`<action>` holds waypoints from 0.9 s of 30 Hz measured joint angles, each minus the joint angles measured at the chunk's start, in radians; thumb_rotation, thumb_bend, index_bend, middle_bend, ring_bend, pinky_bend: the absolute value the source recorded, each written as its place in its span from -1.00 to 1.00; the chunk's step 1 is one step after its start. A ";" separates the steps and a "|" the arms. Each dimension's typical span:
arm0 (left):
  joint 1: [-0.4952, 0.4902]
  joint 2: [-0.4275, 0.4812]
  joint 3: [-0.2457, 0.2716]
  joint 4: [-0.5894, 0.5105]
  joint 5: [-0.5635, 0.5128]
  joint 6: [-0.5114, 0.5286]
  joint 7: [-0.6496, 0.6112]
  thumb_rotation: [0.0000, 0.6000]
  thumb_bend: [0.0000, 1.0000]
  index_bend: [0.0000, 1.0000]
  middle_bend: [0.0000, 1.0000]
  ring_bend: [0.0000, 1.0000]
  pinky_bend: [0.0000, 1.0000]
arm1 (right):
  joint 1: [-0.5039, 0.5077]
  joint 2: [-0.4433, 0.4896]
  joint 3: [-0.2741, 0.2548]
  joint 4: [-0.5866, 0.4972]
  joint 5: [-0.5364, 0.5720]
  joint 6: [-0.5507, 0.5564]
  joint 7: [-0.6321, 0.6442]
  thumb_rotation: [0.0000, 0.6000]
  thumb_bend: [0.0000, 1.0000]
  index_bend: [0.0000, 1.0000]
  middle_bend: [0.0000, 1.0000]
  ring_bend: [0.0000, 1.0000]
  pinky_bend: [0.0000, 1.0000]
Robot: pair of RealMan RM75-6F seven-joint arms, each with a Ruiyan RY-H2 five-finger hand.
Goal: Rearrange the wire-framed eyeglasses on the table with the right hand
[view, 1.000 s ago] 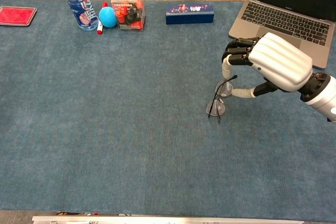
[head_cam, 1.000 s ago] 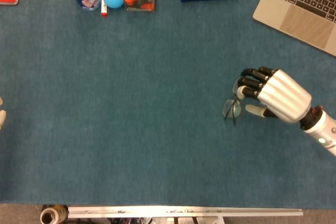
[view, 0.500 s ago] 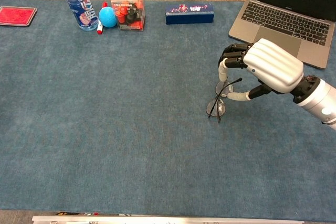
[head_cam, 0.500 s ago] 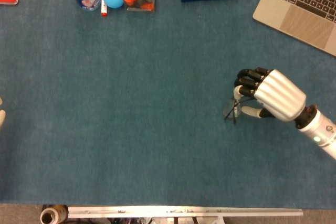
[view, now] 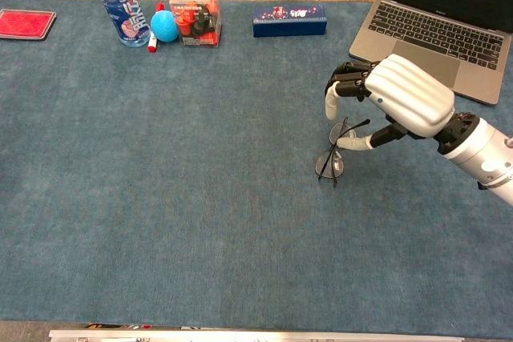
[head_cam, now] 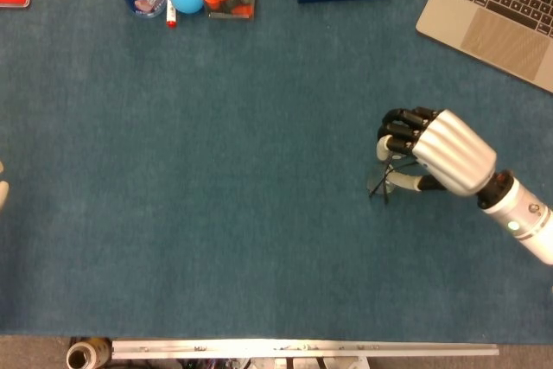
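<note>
R hand fingers curled over eyeglasses, grip unclear | clear box w/ red/orange bits

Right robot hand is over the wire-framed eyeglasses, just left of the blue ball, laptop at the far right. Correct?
Not quite. The right robot hand is over the wire-framed eyeglasses, but they lie far right of the blue ball, near the laptop. The chest view shows it.
</note>
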 measured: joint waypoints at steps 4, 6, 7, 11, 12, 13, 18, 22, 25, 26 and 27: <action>0.000 0.001 0.000 0.000 0.001 0.001 -0.003 1.00 -0.44 0.03 -0.03 -0.37 -0.07 | 0.002 -0.013 0.011 0.008 0.013 0.003 0.018 1.00 -0.81 0.11 0.04 -0.33 0.11; 0.000 0.001 0.000 0.001 0.001 0.001 -0.005 1.00 -0.44 0.03 -0.03 -0.37 -0.07 | 0.002 -0.018 0.013 0.015 0.015 0.005 0.022 1.00 -0.81 0.11 0.04 -0.33 0.11; 0.000 0.001 0.001 0.001 0.001 0.000 -0.006 1.00 -0.44 0.03 -0.03 -0.37 -0.07 | 0.002 -0.021 0.014 0.019 0.017 0.006 0.024 1.00 -0.81 0.11 0.04 -0.33 0.11; 0.000 0.001 0.000 0.001 0.002 0.000 -0.006 1.00 -0.44 0.03 -0.03 -0.37 -0.07 | 0.002 -0.028 0.016 0.029 0.019 0.010 0.030 1.00 -0.81 0.11 0.04 -0.33 0.11; 0.000 0.002 0.001 0.001 0.003 0.001 -0.006 1.00 -0.44 0.03 -0.03 -0.37 -0.07 | 0.002 -0.030 0.017 0.032 0.019 0.012 0.031 1.00 -0.81 0.11 0.04 -0.33 0.11; 0.001 0.002 0.001 0.001 0.003 0.001 -0.006 1.00 -0.44 0.03 -0.03 -0.37 -0.07 | 0.002 -0.032 0.018 0.036 0.020 0.015 0.032 1.00 -0.81 0.11 0.04 -0.33 0.11; 0.000 0.001 0.002 0.001 0.004 -0.001 -0.005 1.00 -0.44 0.03 -0.03 -0.37 -0.07 | 0.002 -0.034 0.021 0.042 0.023 0.023 0.036 1.00 -0.81 0.11 0.04 -0.33 0.11; -0.001 0.001 0.002 0.000 0.004 -0.002 -0.001 1.00 -0.44 0.03 -0.03 -0.37 -0.07 | 0.003 -0.033 0.024 0.042 0.025 0.030 0.038 1.00 -0.81 0.11 0.04 -0.33 0.11; -0.001 0.001 0.003 0.000 0.004 -0.003 0.000 1.00 -0.44 0.03 -0.03 -0.37 -0.07 | 0.004 -0.032 0.028 0.042 0.026 0.036 0.037 1.00 -0.81 0.11 0.04 -0.33 0.11; -0.002 0.001 0.003 -0.001 0.004 -0.004 -0.001 1.00 -0.44 0.03 -0.03 -0.37 -0.07 | 0.004 -0.032 0.028 0.042 0.027 0.037 0.036 1.00 -0.81 0.11 0.04 -0.33 0.11; -0.002 0.001 0.003 -0.001 0.004 -0.004 -0.001 1.00 -0.44 0.03 -0.03 -0.37 -0.07 | 0.004 -0.031 0.028 0.042 0.027 0.038 0.035 1.00 -0.81 0.11 0.04 -0.33 0.11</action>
